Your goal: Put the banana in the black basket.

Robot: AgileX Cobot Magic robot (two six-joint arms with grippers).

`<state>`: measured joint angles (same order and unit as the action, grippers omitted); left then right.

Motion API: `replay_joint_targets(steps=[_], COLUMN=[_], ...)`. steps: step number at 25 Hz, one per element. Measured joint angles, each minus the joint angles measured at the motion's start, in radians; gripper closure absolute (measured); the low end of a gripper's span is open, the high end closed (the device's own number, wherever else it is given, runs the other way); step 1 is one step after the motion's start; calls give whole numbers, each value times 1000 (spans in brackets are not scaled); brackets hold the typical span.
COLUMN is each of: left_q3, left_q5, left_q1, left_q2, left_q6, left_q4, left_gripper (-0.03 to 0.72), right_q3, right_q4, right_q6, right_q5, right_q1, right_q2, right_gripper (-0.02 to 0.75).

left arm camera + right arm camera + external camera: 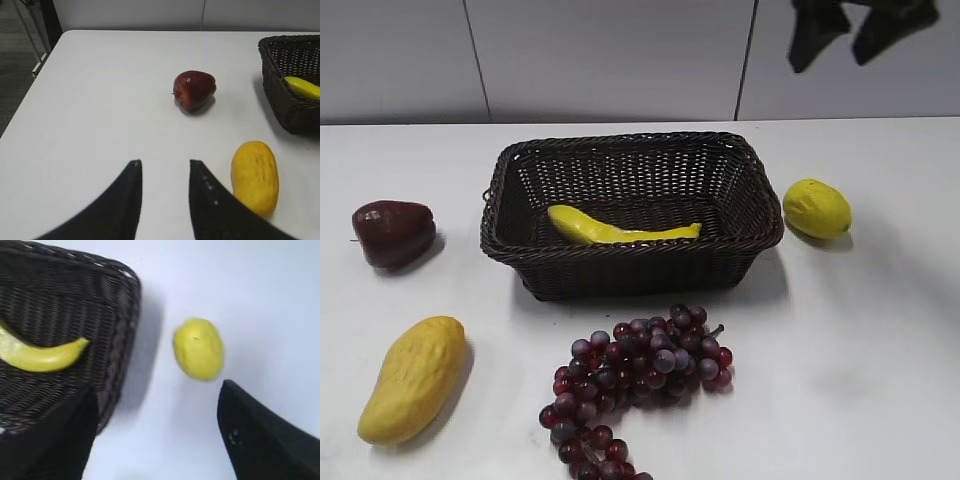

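The banana (620,230) lies flat on the floor of the black basket (760,215), and it also shows in the right wrist view (40,356) and at the edge of the left wrist view (303,87). The basket also shows in the right wrist view (120,335) and the left wrist view (280,100). My right gripper (157,390) is open and empty, raised above the table beside the basket's right end; it shows at the top of the exterior view (865,30). My left gripper (165,162) is open and empty over bare table, left of the basket.
A lemon (816,207) lies right of the basket, also in the right wrist view (198,348). A dark red apple (392,232) and a yellow mango (413,377) lie at the left. A bunch of purple grapes (640,375) lies in front of the basket.
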<state>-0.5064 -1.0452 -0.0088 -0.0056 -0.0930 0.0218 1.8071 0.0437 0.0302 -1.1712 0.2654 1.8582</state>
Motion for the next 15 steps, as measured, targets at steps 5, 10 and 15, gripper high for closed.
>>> replay_joint_targets(steps=[5, 10, 15], left_q3=[0, 0, 0], left_q5=[0, 0, 0], left_q1=[0, 0, 0], left_q2=[0, 0, 0], left_q6=[0, 0, 0], left_q4=[0, 0, 0], left_gripper=[452, 452, 452], right_q3=[-41, -168, -339], right_q4=[-72, -78, -77], right_q6=[-43, -62, -65], right_q5=[-37, -37, -38], right_q1=[-83, -89, -87], right_q2=[-3, -56, -180], right_gripper=[148, 148, 148])
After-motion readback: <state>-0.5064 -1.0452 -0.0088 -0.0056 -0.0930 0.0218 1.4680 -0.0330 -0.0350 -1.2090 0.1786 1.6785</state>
